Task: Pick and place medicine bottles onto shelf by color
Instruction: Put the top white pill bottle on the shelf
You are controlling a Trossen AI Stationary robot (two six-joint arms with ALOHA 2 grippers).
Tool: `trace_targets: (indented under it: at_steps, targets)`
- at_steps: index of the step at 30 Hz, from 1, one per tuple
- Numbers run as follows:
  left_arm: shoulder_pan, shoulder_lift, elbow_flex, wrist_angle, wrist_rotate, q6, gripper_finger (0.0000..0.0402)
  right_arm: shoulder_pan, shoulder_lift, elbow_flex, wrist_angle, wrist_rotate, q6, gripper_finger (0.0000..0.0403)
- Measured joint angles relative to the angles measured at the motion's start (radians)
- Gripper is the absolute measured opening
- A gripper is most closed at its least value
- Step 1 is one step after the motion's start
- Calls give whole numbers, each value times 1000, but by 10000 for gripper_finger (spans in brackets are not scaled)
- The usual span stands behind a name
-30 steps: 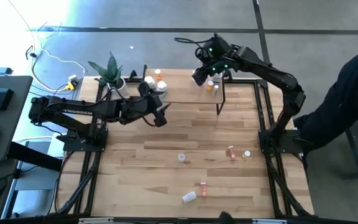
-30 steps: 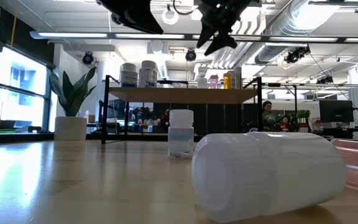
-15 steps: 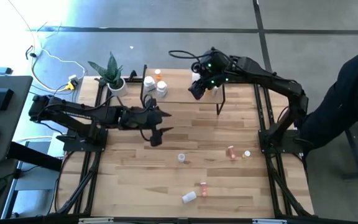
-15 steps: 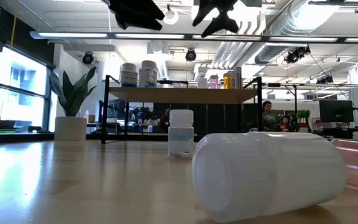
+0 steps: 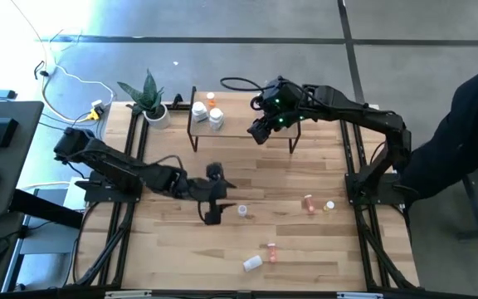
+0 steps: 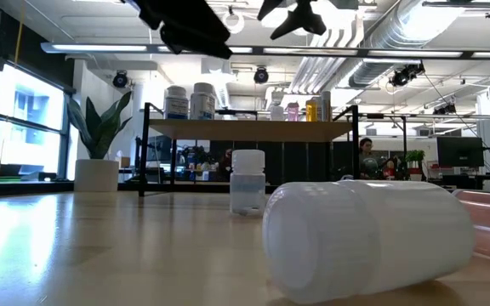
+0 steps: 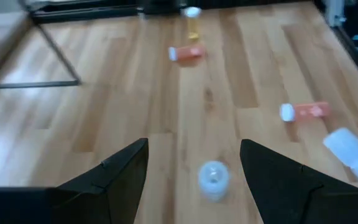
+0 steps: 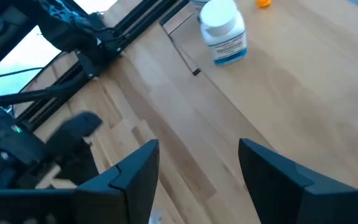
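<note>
Five bottles lie loose on the table (image 5: 181,249): a white bottle (image 5: 242,211) upright near the middle, a pink one (image 5: 309,203) and a small amber one (image 5: 329,206) to its right, another pink one (image 5: 271,252) and a large white one (image 5: 252,263) on their sides nearer the front edge; on the shelf (image 5: 239,124) stand about three at the left end, white and orange, more at the right end hidden under the right arm; one plant (image 5: 148,95) sits at the table's back left corner; the table is planked light wood, on a grey floor, an open office behind; the left gripper (image 5: 212,213) is spread wide, empty, well above the table just left of the upright white bottle, which shows between its fingers (image 7: 120,177) in the wrist view; the right gripper (image 5: 260,130) hangs over the shelf, fingers (image 8: 135,171) parted, empty.
</note>
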Motion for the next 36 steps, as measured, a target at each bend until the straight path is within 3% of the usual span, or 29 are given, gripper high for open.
trace_targets:
  at_steps: [23,36]
  targets:
    - [-26,308,-1,149,74,-55,245,73,0,0,-7,60,24,211]
    - [8,350,-1,200,72,-53,246,73,1,0,-7,61,22,211]
